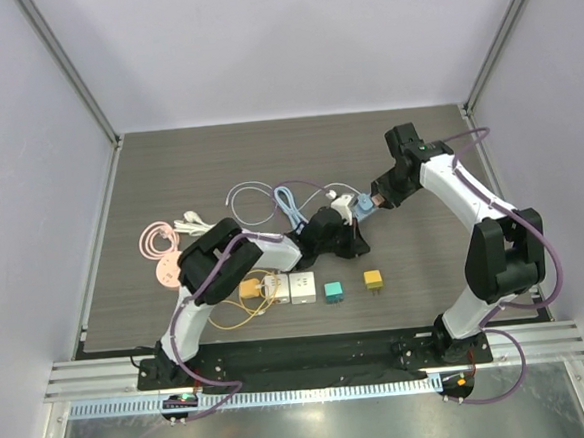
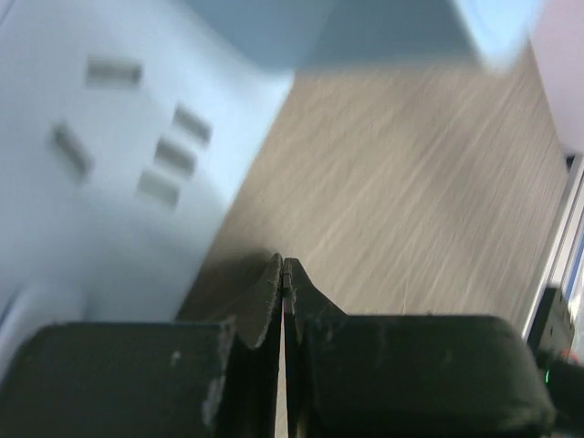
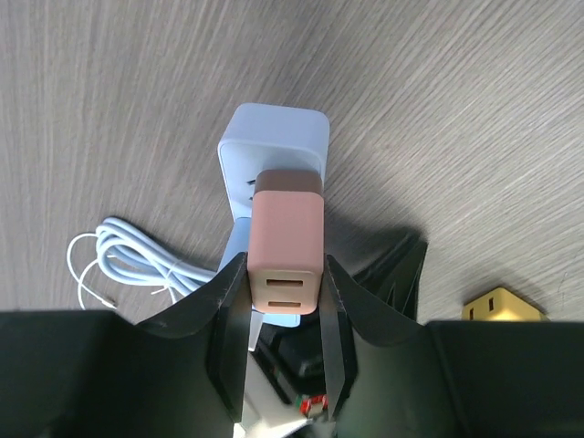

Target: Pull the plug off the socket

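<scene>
A light blue socket block (image 1: 344,207) lies mid-table, with a plug in it. In the right wrist view the plug (image 3: 287,233) looks pink, with two USB slots, and stands out of the pale socket (image 3: 278,137). My right gripper (image 3: 286,278) is shut on the plug, one finger on each side; in the top view the right gripper (image 1: 374,199) is just right of the socket. My left gripper (image 2: 284,266) is shut and empty, with the socket's slotted face (image 2: 119,137) close at its left. In the top view the left gripper (image 1: 331,226) sits against the socket's near-left side.
White coiled cables (image 1: 261,201) and a pink cable (image 1: 158,243) lie to the left. White adapters (image 1: 289,287), a teal adapter (image 1: 333,292) and a yellow adapter (image 1: 373,279) sit in a row near the front, with a yellow cable (image 1: 240,308) beside them.
</scene>
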Available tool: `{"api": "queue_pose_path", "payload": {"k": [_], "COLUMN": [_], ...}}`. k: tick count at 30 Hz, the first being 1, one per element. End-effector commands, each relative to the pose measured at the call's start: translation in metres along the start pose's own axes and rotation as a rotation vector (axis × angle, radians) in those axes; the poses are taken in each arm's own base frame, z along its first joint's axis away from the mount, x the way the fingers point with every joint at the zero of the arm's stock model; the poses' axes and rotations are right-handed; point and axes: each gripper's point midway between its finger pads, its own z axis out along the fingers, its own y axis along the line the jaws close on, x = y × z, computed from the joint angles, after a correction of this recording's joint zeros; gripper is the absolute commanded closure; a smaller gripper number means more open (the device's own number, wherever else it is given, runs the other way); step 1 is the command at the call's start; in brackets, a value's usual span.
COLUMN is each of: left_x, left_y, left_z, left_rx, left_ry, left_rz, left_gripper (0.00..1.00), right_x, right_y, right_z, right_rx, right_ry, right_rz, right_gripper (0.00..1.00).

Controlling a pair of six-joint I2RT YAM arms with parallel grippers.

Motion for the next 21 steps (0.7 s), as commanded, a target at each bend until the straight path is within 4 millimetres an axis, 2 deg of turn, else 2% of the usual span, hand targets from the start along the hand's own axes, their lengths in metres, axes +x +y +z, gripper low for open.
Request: {"api": "queue_pose_path", "payload": {"k": [1,2,4,6,9,10,11,12,13,14,15,16,21], "left_x": [0.021,0.001,-0.004,-0.023,-0.038,-0.034,-0.033,-0.04,-0.034,-0.033,-0.041,-0.034,-0.028], "left_y": [0.007,-0.013,-0.024,-0.038,-0.039,-0.033,-0.037,-0.041,-0.035,-0.031,-0.033,-0.021,0.007], "left_z": [-0.03,-0.042,-0.058,-0.077,-0.091,-0.093,-0.094,-0.089,-0.088,-0.085,-0.082,-0.079,-0.072], "left_rx": [-0.003,0.042,0.074,0.101,0.07,0.045,0.073,0.088,0.068,0.055,0.047,0.023,-0.024], "left_ry": [0.087,0.047,0.041,0.004,-0.007,0.029,0.055,0.058,0.101,0.118,0.112,0.149,0.163], "left_rz": [0.077,0.104,0.137,0.185,0.245,0.253,0.271,0.346,0.362,0.389,0.421,0.475,0.644], "left_gripper": [1.0,1.0,0.99,0.92,0.68,0.53,0.46,0.4,0.33,0.31,0.3,0.28,0.23], "right_x": [0.003,0.002,0.001,0.004,0.006,0.006,0.012,0.013,0.013,0.014,0.014,0.014,0.018], "right_y": [0.005,0.003,-0.001,-0.009,-0.015,-0.016,-0.015,-0.015,-0.015,-0.015,-0.016,-0.018,-0.019], "right_z": [-0.01,-0.008,-0.003,0.004,0.01,0.012,0.01,0.01,0.01,0.009,0.009,0.009,0.01], "right_rx": [-0.047,-0.041,-0.03,-0.014,-0.006,-0.006,-0.018,-0.021,-0.022,-0.025,-0.027,-0.027,-0.038], "right_ry": [0.017,0.014,0.014,0.028,0.045,0.043,0.08,0.083,0.084,0.089,0.092,0.096,0.133], "right_rz": [0.0,0.0,-0.003,-0.008,-0.004,-0.007,-0.012,-0.018,-0.021,-0.021,-0.023,-0.022,-0.017], "right_gripper": [0.99,0.99,0.99,0.99,0.99,0.99,0.99,0.99,0.99,0.99,0.99,0.99,0.99]}}
